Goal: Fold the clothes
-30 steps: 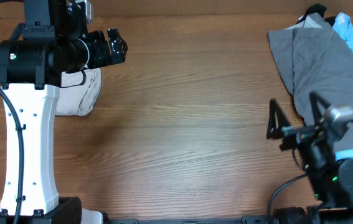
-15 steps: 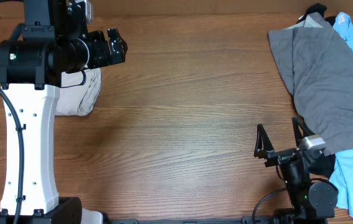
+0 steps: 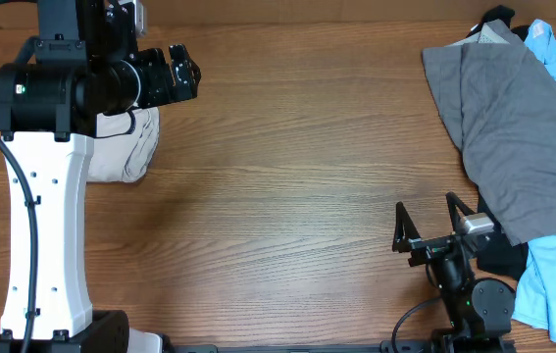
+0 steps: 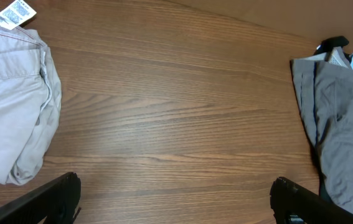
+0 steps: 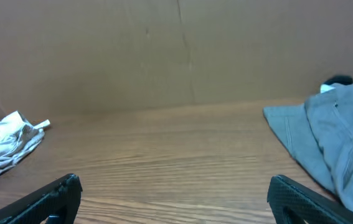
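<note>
The beige shorts (image 3: 132, 147) lay at ten o'clock on the table (image 3: 287, 167), beside the left gripper (image 3: 183, 75), jaws spread, empty; the right gripper (image 3: 425, 208), five o'clock, likewise gaped, holding nothing

The shorts (image 3: 126, 147) lie at the left end of the table (image 3: 287, 176), partly under the left arm (image 3: 47, 196), well apart from the large garment (image 3: 523, 137) at the right end, which seemingly overlaps another garment (image 3: 552, 284), with the right gripper (image 3: 427, 227) just beside that pile.
</note>
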Motion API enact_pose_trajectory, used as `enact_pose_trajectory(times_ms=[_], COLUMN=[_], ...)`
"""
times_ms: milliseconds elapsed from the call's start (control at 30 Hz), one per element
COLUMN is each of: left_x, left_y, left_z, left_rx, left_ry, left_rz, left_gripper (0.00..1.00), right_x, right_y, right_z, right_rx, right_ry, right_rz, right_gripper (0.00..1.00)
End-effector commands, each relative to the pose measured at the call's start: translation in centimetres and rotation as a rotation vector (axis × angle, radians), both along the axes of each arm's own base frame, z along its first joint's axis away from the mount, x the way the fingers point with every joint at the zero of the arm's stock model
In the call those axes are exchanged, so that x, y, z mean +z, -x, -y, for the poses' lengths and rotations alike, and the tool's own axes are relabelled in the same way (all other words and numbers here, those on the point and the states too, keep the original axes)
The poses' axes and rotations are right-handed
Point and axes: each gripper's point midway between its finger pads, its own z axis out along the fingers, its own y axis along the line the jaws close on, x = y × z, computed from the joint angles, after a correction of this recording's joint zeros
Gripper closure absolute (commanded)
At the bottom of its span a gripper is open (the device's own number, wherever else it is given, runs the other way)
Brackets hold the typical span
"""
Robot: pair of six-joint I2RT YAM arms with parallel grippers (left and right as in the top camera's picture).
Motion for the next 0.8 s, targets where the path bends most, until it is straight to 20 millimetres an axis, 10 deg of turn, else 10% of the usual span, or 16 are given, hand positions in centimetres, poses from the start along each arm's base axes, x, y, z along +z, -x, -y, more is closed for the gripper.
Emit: enact_pose_trajectory(times_ms=[0,767], left_x=[0.32,0.32], left_y=[-0.08,-0.08], left_z=[0.16,0.16], left_rx=[-0.023,-0.023], left_ry=[-0.009,-0.009], left_rz=[0.016,0.016], left_gripper=[0.00,0.00], right_x=[-0.10,-0.35], right_y=[-0.01,-0.01], right_z=[0.18,0.17], right_rx=[-0.010,-0.009], right_ry=[0.000,0.000], right_rz=[0.008,-0.003], right_gripper=[0.00,0.00])
